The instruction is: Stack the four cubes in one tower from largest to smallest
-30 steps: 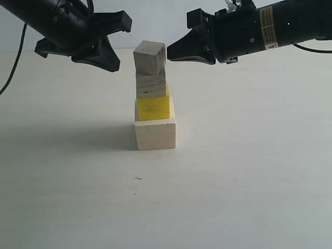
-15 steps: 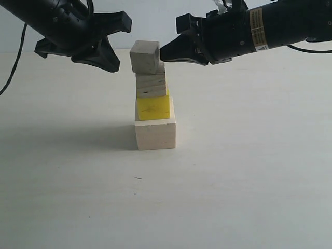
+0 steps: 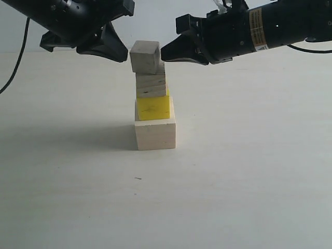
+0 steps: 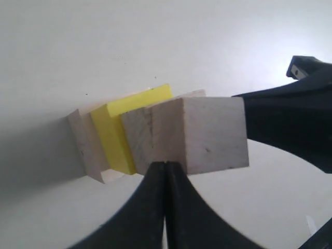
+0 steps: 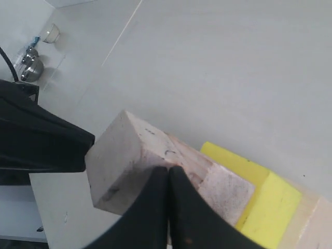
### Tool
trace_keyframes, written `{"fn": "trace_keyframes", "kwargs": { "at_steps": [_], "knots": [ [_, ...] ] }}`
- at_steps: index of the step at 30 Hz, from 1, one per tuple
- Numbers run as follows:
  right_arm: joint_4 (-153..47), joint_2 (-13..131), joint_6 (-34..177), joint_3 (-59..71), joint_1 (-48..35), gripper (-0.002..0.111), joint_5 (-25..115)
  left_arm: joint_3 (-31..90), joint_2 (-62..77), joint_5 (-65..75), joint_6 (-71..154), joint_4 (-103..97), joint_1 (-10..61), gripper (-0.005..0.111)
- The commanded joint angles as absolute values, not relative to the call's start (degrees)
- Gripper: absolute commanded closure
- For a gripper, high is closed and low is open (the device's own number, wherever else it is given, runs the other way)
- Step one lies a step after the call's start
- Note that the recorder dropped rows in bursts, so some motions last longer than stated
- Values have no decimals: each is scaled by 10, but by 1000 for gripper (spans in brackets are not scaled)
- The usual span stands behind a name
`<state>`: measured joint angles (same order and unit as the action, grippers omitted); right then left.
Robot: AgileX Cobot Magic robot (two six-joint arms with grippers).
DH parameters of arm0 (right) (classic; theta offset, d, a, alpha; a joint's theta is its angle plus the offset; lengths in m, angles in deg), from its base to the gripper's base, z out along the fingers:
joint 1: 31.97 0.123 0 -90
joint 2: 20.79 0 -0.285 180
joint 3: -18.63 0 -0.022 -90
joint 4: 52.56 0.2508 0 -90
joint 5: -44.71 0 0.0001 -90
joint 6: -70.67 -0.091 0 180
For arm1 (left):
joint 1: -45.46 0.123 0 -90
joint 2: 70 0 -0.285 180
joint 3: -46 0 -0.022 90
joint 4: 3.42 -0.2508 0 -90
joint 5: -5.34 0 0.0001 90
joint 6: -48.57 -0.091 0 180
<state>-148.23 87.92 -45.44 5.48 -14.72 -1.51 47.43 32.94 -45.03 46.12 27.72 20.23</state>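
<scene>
The right tool [image 3: 164,53], matte black and tapering to a wedge, has its two fingers pressed flat together with nothing between them; its tip meets the right face of the smallest pale wood cube [image 3: 145,57]. The left tool [image 3: 123,56], the same black wedge shape, is also pressed together and empty, with its tip just beside the cube's left face; whether it touches cannot be told. That cube, greyish with faint scuffs, tops the tower, skewed and overhanging to the left. Under it sits the layered plywood cube [image 3: 151,84] with banded grain, then the smooth bright yellow cube [image 3: 153,108], then the large pale wood cube [image 3: 155,134] on the matte cream counter [image 3: 244,181].
</scene>
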Motion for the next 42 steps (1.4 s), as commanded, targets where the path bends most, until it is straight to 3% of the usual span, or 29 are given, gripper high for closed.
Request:
{"fn": "trace_keyframes", "kwargs": {
  "at_steps": [1,22,33,38,42],
  "knots": [
    [-1480,880,-447,58,-146,108,-11,474,324,-459,452,295,203,107],
    [-1494,880,-447,58,-147,108,5,474,323,-471,430,311,201,107],
    [-1506,840,-454,55,-242,108,19,474,269,-445,521,136,203,107],
    [-1493,773,-424,-33,-256,108,164,472,243,-433,533,97,203,107],
    [-1495,681,-353,-67,-256,108,228,380,217,-357,533,78,231,107]
  ]
}}
